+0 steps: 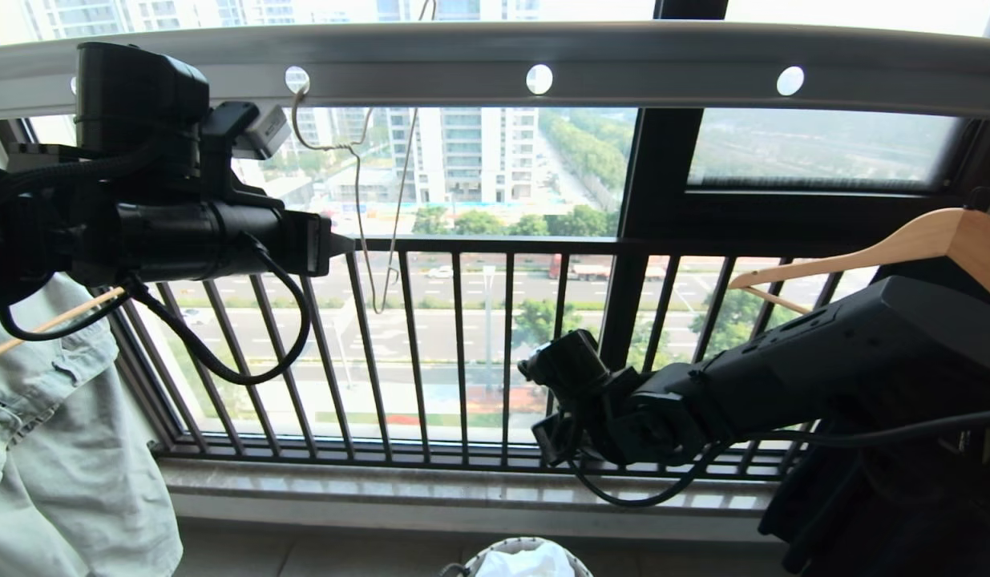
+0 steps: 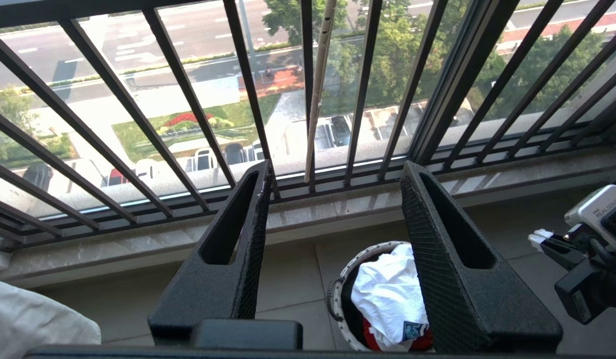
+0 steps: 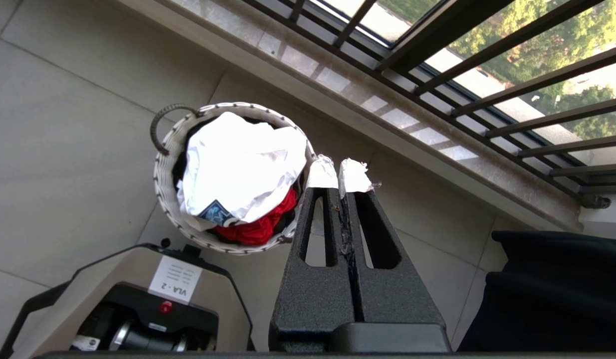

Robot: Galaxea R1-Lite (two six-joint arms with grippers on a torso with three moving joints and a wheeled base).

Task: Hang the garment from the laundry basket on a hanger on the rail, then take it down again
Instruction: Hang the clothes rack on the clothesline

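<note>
L gripper (image 2: 332,199) released beside hanger (image 1: 358,200); R gripper (image 3: 340,177) clenched, empty, above basket (image 3: 163,189) rim.

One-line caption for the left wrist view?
Open left gripper above the basket holding the white T-shirt, wire hanger dangling just ahead.

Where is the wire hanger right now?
In the head view, the hanger hangs empty from a hole in the rail, upper left, just beyond the open left tool.
</note>
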